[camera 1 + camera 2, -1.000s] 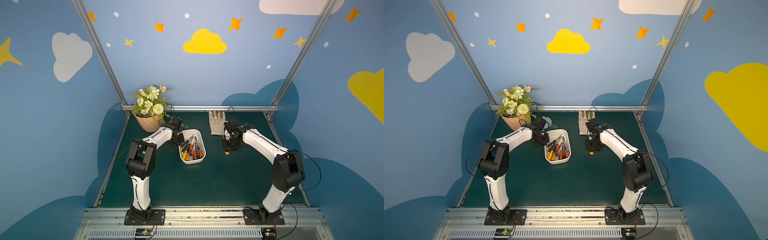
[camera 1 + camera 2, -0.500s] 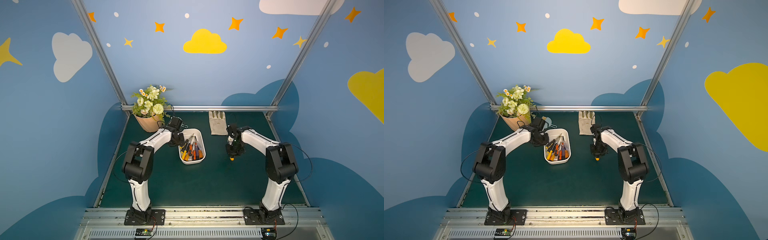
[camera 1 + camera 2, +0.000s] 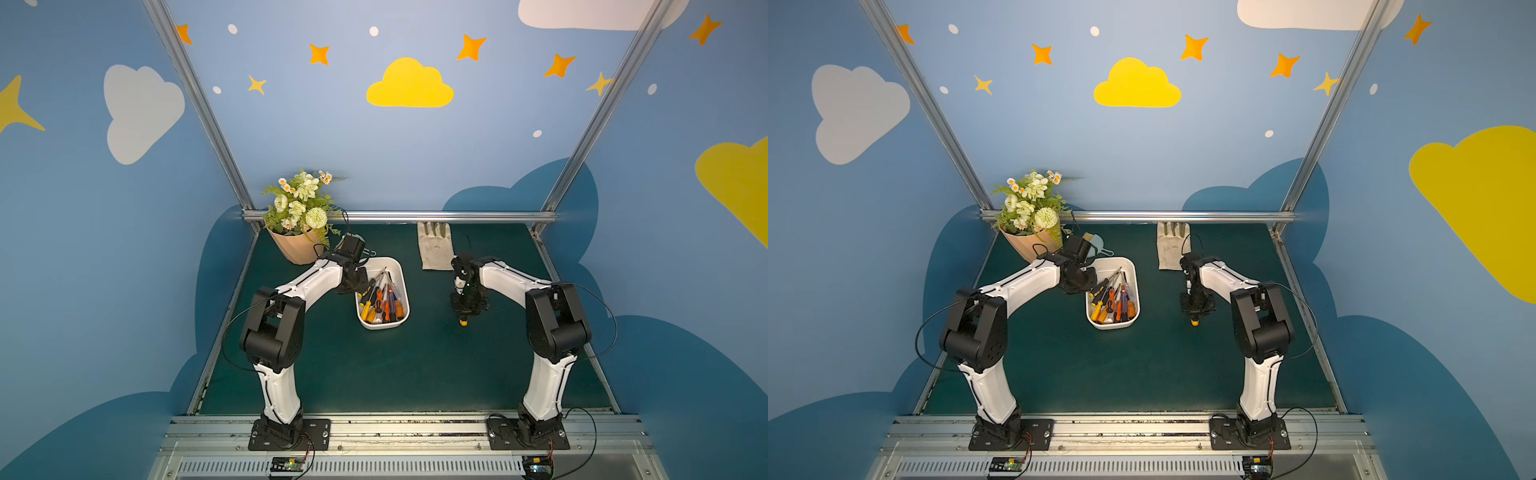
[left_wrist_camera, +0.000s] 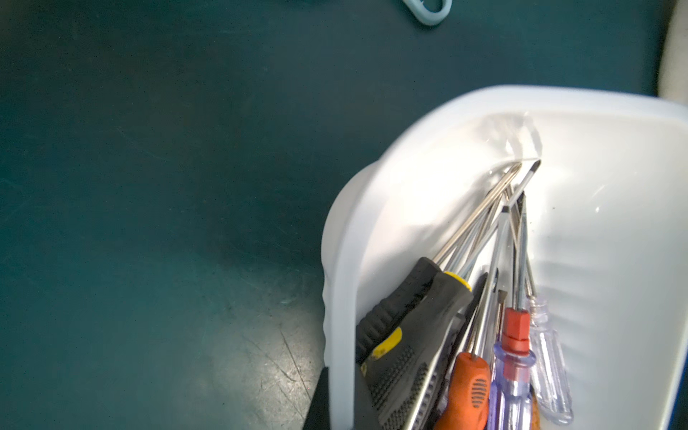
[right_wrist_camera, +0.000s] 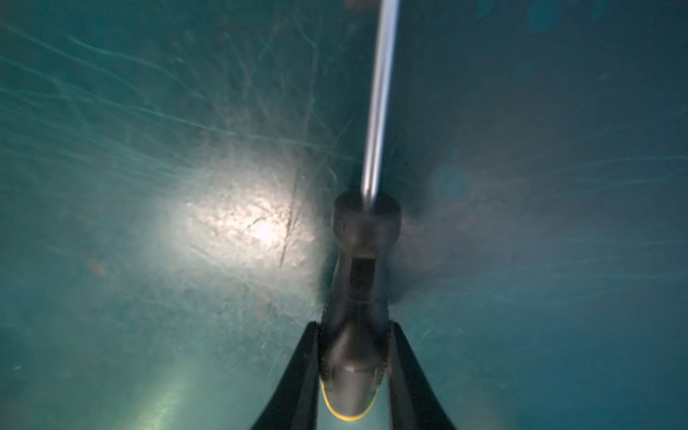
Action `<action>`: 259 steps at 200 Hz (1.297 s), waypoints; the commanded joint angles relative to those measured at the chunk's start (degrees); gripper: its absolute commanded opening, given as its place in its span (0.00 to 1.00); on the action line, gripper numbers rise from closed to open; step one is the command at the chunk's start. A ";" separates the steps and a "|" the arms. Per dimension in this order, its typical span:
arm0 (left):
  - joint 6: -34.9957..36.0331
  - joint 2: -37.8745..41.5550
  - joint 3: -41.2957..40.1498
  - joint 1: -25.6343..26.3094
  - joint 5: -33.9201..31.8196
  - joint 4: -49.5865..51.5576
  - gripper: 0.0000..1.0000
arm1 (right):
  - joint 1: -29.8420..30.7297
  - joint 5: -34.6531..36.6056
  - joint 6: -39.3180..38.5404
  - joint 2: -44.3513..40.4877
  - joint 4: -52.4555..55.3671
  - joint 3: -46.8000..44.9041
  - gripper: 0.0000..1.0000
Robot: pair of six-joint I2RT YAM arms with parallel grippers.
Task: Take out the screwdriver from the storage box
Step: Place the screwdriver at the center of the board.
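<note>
With 12 o'clock taken as the back wall in both top views, the screwdriver [image 5: 357, 298] is out of the storage box [image 3: 384, 327] and sits at the box's 3 o'clock, well apart from it, above the green mat [image 3: 374, 365].
- Handle black with a yellow butt; steel shaft runs straight out ahead of the fingers in the right wrist view (blurred).
- In both top views only the yellow butt [image 3: 1195, 321] shows, poking out at the 6 o'clock side of the gripper. Contact with the mat: cannot tell.

Right gripper [image 5: 355, 327]: jaws part-open, both fingers [image 5: 305, 357] pressed against the sides of the handle, which they hold.

Storage box: white tub, long axis 12 to 6. Several more screwdrivers [image 4: 469, 383] lie inside it (orange, black-and-yellow, clear purple, red), handles bunched toward 6 o'clock, shafts fanned toward 12.

Left gripper [image 3: 360, 286]: closed down, at the box's 9 to 10 o'clock rim. One dark finger [image 4: 318, 404] shows against the outside of the wall; whether the wall is pinched, cannot tell.

Surroundings:
- Glove [image 3: 435, 249], off-white, flat on the mat at 11 o'clock of the right gripper, near the back rail.
- Flower pot [image 3: 297, 249], peach, with white and green flowers, at 10 o'clock of the box.
- Pale blue item [image 3: 1096, 243] behind the left wrist, at 11 o'clock of the box.
</note>
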State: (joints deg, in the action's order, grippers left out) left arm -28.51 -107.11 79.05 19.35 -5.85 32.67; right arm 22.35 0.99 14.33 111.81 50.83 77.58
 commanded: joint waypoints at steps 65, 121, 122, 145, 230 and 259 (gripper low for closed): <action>0.19 4.01 -0.03 0.29 -1.37 -2.40 0.02 | -0.37 -0.99 1.49 1.00 1.11 -0.69 0.35; 0.35 4.35 -0.89 0.56 -0.55 -3.81 0.02 | -0.20 -0.91 1.99 -1.71 1.05 -0.74 0.49; 0.37 4.36 -0.90 0.53 -0.56 -3.83 0.02 | -0.20 -0.91 2.00 -1.78 1.04 -0.75 0.49; 0.37 4.33 -1.00 0.68 -0.46 -4.02 0.02 | -0.20 -0.36 1.90 -2.38 1.07 -0.43 0.51; 2.67 5.92 -2.45 2.95 -5.21 -5.79 0.02 | 6.46 7.12 1.76 -10.25 3.20 4.24 0.57; 2.49 7.58 -4.53 3.21 -5.68 -8.73 0.02 | 11.23 4.42 0.79 -13.32 2.46 7.39 0.57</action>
State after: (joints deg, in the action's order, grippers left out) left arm -27.00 -103.07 75.20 22.09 -10.24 28.64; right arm 30.44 6.48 15.86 101.93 52.66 81.80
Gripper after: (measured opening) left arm 0.082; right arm 0.570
